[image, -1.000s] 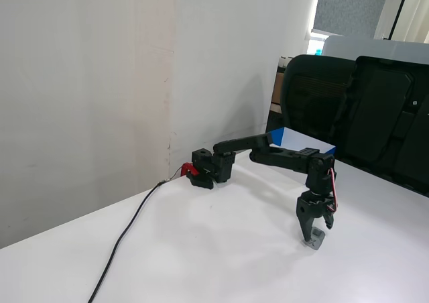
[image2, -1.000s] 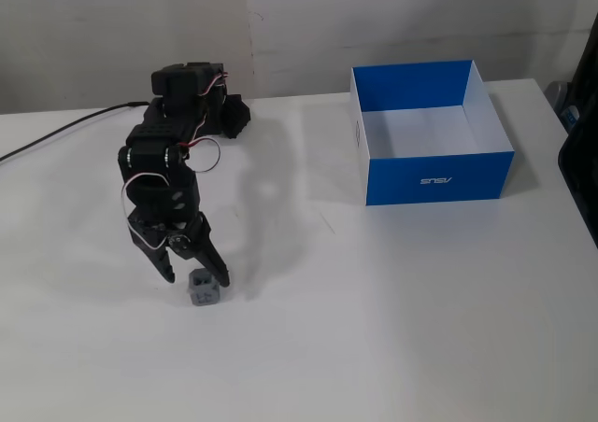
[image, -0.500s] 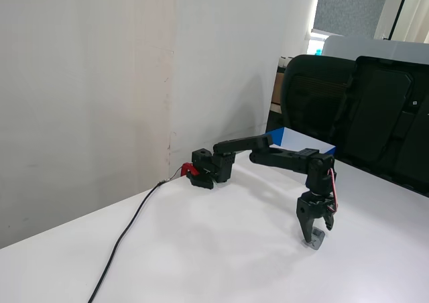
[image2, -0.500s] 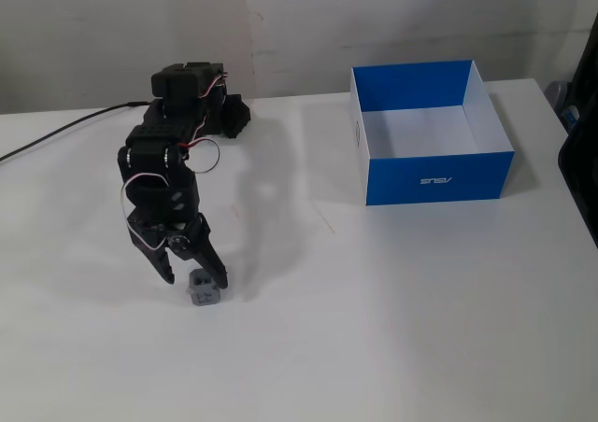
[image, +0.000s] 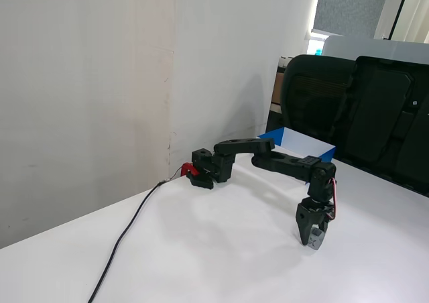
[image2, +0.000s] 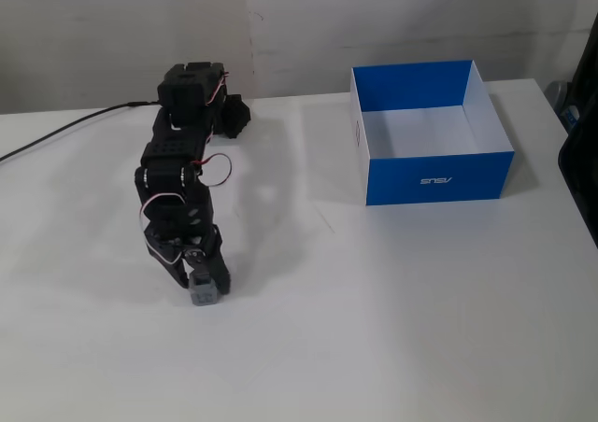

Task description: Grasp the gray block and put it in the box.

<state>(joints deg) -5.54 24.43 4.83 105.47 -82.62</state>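
Note:
The gray block (image: pixel 315 239) is a tiny cube with a dark X mark, sitting at table level between the jaws of my gripper (image: pixel 312 234). The gripper points straight down and its jaws are closed against the block's sides. In the other fixed view the block (image2: pixel 203 292) shows at the tip of the gripper (image2: pixel 199 284), at the front left of the table. The box (image2: pixel 439 177), blue outside and white inside, stands open at the back right, well apart from the gripper. It also shows behind the arm in the first fixed view (image: pixel 305 142).
A black cable (image: pixel 127 239) runs from the arm's base across the white table towards the left front edge. Black office chairs (image: pixel 375 115) stand behind the table's far side. A wall rises right behind the arm's base (image2: pixel 192 86).

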